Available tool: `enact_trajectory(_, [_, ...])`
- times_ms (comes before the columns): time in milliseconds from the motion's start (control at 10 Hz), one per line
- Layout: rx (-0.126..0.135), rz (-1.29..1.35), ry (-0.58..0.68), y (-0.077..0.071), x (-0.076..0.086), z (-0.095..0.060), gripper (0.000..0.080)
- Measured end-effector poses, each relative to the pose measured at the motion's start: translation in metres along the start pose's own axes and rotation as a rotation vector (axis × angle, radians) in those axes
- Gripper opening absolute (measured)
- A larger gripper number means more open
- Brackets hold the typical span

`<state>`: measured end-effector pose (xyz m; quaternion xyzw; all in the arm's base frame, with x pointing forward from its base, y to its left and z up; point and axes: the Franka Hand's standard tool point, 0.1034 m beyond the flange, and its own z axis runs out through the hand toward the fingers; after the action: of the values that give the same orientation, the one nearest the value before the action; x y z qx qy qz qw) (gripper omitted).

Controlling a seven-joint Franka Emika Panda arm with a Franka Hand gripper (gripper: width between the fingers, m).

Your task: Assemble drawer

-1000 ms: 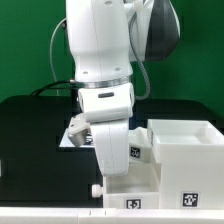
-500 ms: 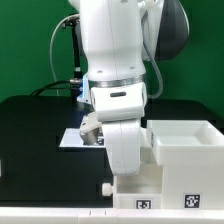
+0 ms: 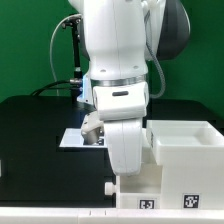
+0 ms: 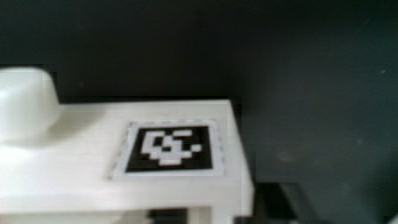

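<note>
A white drawer tray (image 3: 140,190) lies at the table's front, with a tag on its front face and a small knob (image 3: 108,187) on its left end in the exterior view. The white cube casing (image 3: 185,148), tagged, stands just to its right in that view, and the two look to be touching. My arm's hand stands straight over the tray and hides the fingers there. In the wrist view the tray's tagged wall (image 4: 173,150) and knob (image 4: 25,100) fill the picture's lower left. My gripper (image 4: 222,206) straddles that wall, and the dark fingertips (image 4: 274,198) look closed on it. A second white tray shows partly, behind the hand.
The marker board (image 3: 72,138) lies flat on the black table behind the arm. A white strip (image 3: 50,216) runs along the table's front edge. Cables hang behind the arm, before a green backdrop.
Since 1 s ago the arm and the tray have shifted together toward the exterior view's right, up to the casing. Over the last half second they still moved a little that way.
</note>
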<state>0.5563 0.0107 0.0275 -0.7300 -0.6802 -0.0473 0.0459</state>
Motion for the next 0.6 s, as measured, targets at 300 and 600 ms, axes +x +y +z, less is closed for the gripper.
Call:
enact_trajectory(300, [0.028,0.011,-0.025,0.004,-0.013,-0.039,0.0483])
enact_trajectory(600, [0.037,-0.014,-0.025,0.011,-0.05,-0.035,0.0643])
